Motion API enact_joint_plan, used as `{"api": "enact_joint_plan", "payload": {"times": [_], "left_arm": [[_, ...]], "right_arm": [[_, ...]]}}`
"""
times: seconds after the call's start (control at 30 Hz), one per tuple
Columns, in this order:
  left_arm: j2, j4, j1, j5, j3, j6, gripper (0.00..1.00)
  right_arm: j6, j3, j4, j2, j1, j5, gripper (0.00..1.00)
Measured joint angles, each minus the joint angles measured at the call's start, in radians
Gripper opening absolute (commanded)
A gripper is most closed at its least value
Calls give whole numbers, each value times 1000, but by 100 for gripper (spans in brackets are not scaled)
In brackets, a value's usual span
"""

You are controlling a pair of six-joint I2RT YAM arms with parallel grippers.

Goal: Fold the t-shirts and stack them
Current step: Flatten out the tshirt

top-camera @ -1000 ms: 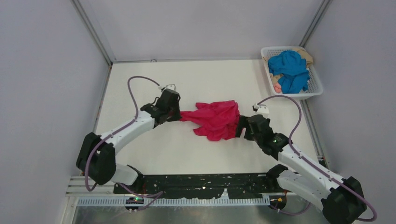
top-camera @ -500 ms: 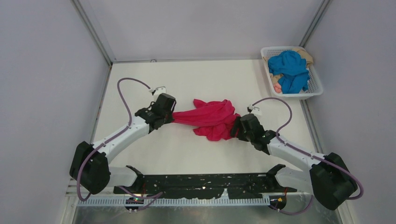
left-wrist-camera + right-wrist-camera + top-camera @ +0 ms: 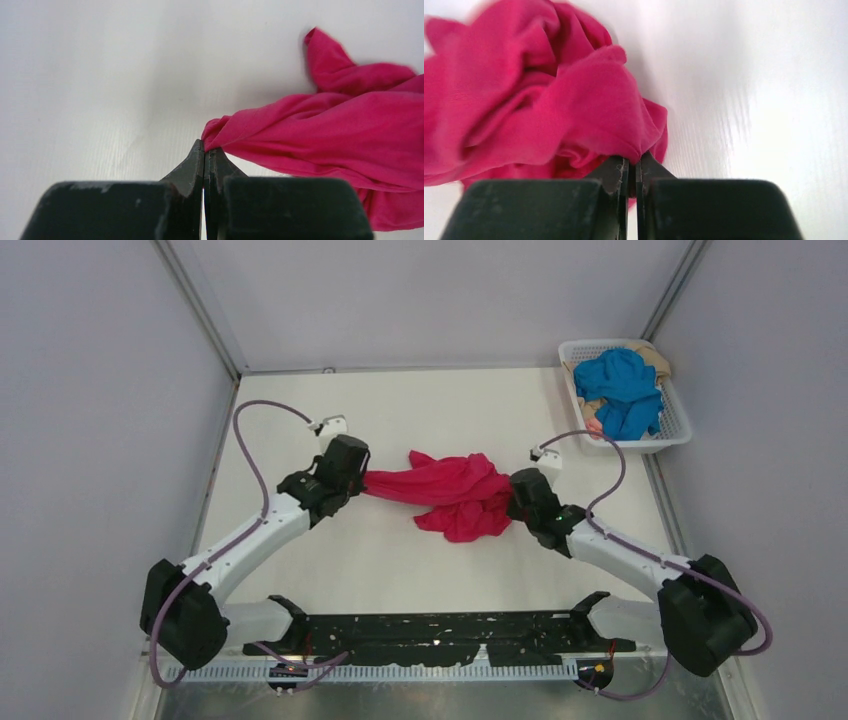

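Centrally, on the white table [image 3: 400, 410], lies the crimson-pink t-shirt [image 3: 455, 495], a crumpled heap with one end drawn out into a narrow twist toward 9 o'clock. The left gripper [image 3: 358, 480] stands at the shirt's 9 o'clock; its jaws are pressed together on the tip of that twist. The right gripper [image 3: 512, 498] stands at the shirt's 3 o'clock, jaws likewise pinching a fold of the cloth's edge just above the tabletop. At 2 o'clock from the heap, well apart, a white lattice basket [image 3: 680, 425] holds the blue t-shirt [image 3: 622, 390], piled on top, and beneath it what appears to be the beige t-shirt [image 3: 660, 360], mostly hidden.
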Motion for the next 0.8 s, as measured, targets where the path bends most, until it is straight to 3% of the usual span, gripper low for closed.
{"api": "enact_joint_plan", "payload": {"times": [0.2, 0.43, 0.6, 0.8], "left_arm": [[-198, -8, 1, -106, 133, 74, 0], [-480, 49, 1, -124, 309, 190, 0], [-637, 59, 0, -28, 392, 241, 0], [-670, 4, 0, 145, 567, 277, 0]], "right_arm": [[-231, 157, -58, -257, 2, 42, 6], [-492, 516, -132, -414, 3, -43, 6], [-571, 743, -238, -464, 8, -209, 6], [-565, 997, -387, -480, 10, -475, 6]]}}
